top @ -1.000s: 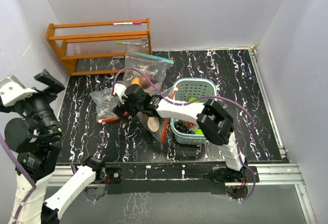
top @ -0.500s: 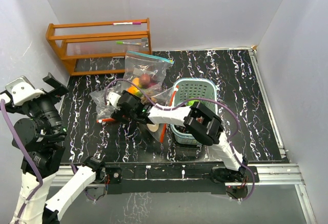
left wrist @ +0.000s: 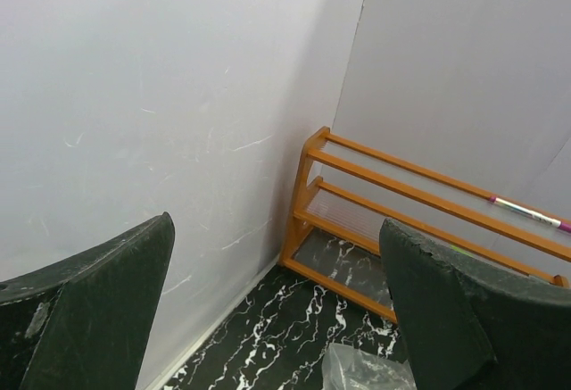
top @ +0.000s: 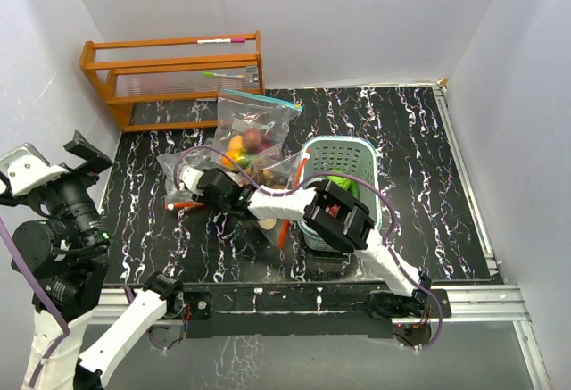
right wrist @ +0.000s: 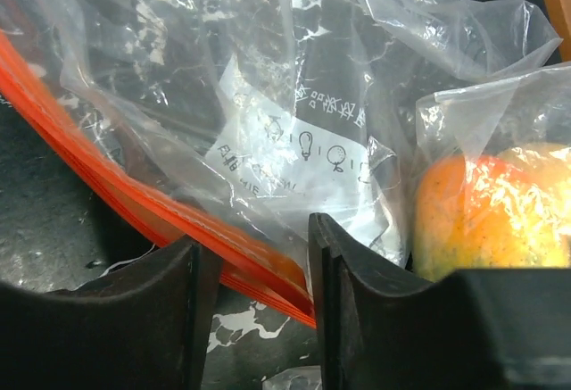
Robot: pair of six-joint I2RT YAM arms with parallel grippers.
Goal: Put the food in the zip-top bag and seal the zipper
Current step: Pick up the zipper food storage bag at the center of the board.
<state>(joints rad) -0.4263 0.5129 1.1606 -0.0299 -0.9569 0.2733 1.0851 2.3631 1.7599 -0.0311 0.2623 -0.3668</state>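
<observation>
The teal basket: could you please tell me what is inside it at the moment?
A green toy food piece shows inside the teal basket. The right arm crosses over its near half, so anything lying there is hidden.

Plain pale walls [top: 357, 15] enclose a black worktop [top: 419, 158] veined with white. An orange wooden rack [top: 174, 82] stands in the corner ahead of the left end effector [left wrist: 277, 225].

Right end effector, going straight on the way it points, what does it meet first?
Likely the orange zipper strip of the clear bag, between the fingers of the right end effector; depth unclear.
</observation>
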